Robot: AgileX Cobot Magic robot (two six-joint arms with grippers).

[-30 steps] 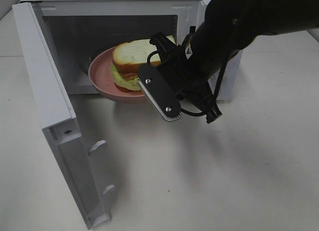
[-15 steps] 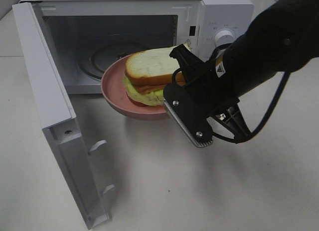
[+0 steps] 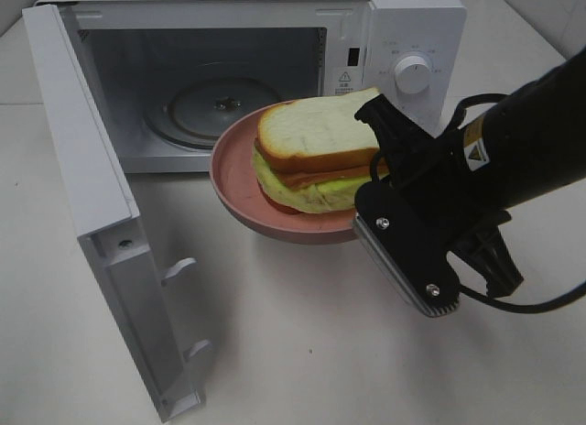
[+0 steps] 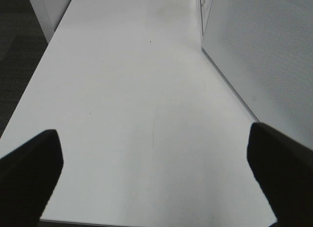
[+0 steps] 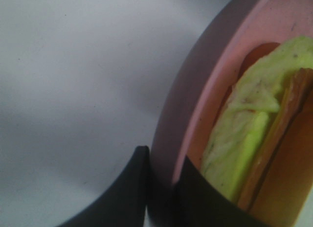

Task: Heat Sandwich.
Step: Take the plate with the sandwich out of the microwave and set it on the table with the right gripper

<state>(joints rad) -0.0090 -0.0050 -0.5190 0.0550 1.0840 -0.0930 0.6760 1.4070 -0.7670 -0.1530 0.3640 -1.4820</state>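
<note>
The sandwich (image 3: pixel 316 155), white bread with orange and yellow-green layers, lies on a salmon-pink round plate (image 3: pixel 236 164). My right gripper (image 3: pixel 370 203) is shut on the plate's right rim and holds it in the air, in front of the open microwave (image 3: pixel 412 40) and outside its cavity. In the right wrist view the gripper (image 5: pixel 164 188) has one finger on each side of the plate rim (image 5: pixel 195 100), with the sandwich (image 5: pixel 244 139) just beyond. My left gripper (image 4: pixel 156 175) is open and empty above bare table; it does not show in the exterior view.
The microwave door (image 3: pixel 82 168) stands wide open at the left, reaching toward the table's front. The glass turntable (image 3: pixel 215 104) lies bare inside the cavity. A white perforated panel (image 4: pixel 264 51) stands beside my left gripper.
My right gripper has drawn the plate with the sandwich out of the microwave cavity, toward the front right. The turntable now shows uncovered.
</note>
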